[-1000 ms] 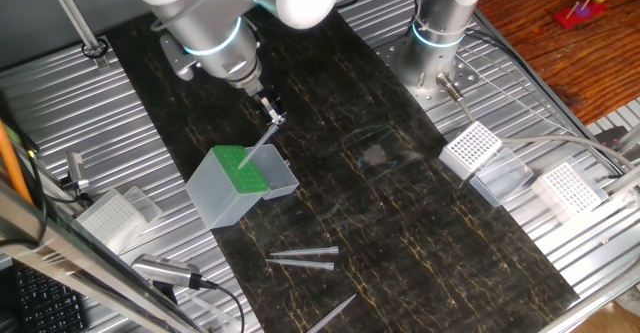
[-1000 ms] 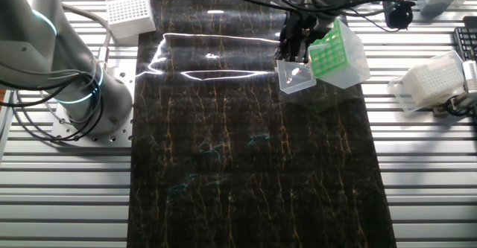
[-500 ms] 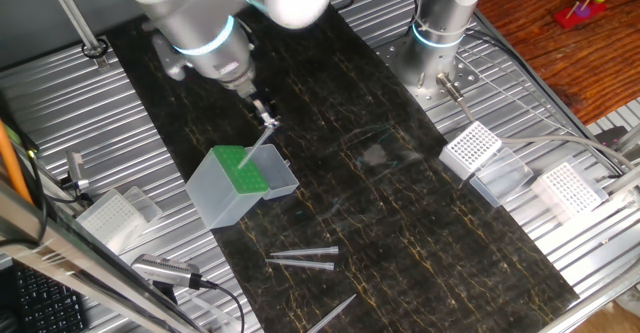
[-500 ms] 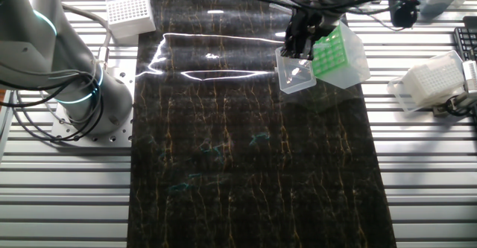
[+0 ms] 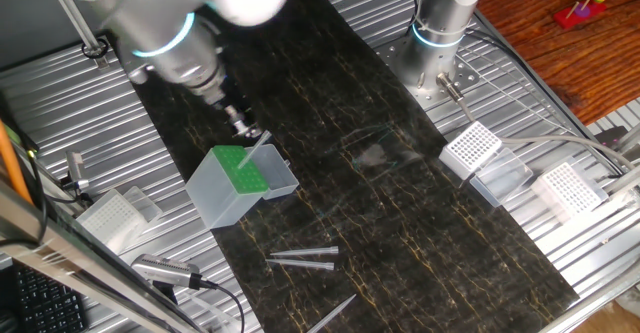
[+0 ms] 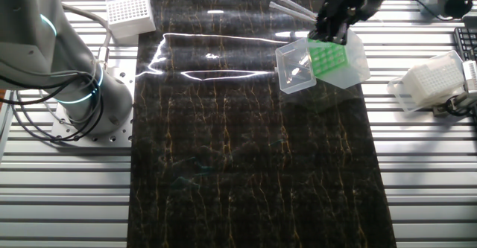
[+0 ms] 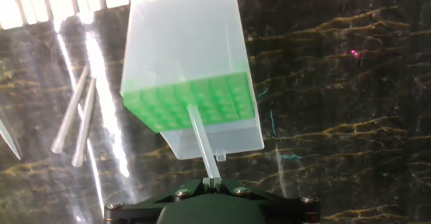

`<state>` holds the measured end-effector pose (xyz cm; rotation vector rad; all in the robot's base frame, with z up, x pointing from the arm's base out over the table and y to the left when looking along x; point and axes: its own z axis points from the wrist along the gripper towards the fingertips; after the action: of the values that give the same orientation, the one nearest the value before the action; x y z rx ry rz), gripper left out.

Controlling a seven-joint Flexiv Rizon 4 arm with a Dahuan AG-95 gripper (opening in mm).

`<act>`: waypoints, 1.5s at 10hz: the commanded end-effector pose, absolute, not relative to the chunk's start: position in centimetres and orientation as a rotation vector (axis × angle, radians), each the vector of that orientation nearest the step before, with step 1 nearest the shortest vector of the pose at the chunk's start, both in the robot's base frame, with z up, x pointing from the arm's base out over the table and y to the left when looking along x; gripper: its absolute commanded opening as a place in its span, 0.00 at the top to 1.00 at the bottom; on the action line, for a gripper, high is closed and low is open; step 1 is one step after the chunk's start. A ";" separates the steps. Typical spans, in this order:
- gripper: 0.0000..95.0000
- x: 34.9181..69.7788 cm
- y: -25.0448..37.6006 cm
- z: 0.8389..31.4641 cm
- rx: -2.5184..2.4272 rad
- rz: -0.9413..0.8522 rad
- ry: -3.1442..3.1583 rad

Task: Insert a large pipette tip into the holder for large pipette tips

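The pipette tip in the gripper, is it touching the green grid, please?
Touching: in the hand view the tip runs from the gripper down onto the green grid.

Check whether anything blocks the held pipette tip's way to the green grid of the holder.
Nothing visible does. The gripper holds the pipette tip with its far end already at the holder's green grid; the clear lid hangs open to the side.

A clear pipette tip (image 7: pixel 201 138) slants over the green grid of the pale holder (image 7: pixel 188 83), its lid open.
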<state>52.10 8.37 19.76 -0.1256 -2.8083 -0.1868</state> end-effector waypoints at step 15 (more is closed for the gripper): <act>1.00 55.5 10.8 18.3 -0.240 -0.078 -2.879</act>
<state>53.73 10.33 17.80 -0.1894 -2.8833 -0.0632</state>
